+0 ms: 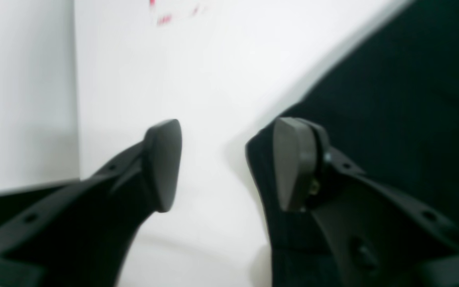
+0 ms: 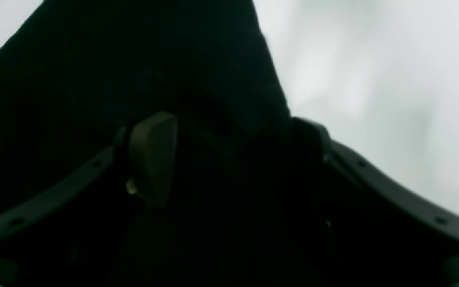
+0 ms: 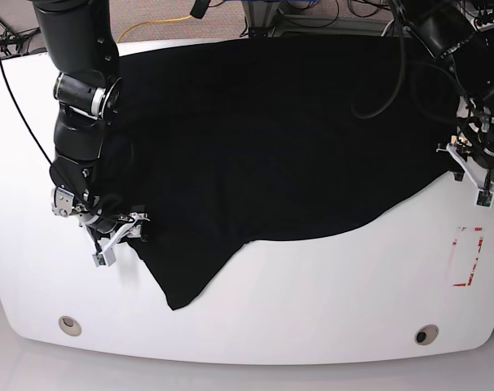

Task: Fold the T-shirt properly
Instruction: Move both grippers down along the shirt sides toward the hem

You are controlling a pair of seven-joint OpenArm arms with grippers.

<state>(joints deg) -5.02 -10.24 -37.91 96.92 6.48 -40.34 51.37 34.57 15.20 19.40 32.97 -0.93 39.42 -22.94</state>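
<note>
Two grippers at opposite edges of the T-shirt, jaws apart.

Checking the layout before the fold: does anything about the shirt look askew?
Yes. The T-shirt lies unevenly: its near hem runs slanted, and one corner trails to a point toward the table's front edge, by the right gripper.

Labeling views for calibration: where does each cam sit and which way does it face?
Left wrist: behind the left gripper, facing the white table and the T-shirt edge; both open fingers show.
Right wrist: behind the right gripper, facing black cloth; fingers show.
Base: overhead, looking down at table, shirt and both arms.
Shared: the T-shirt appears in all three.
</note>
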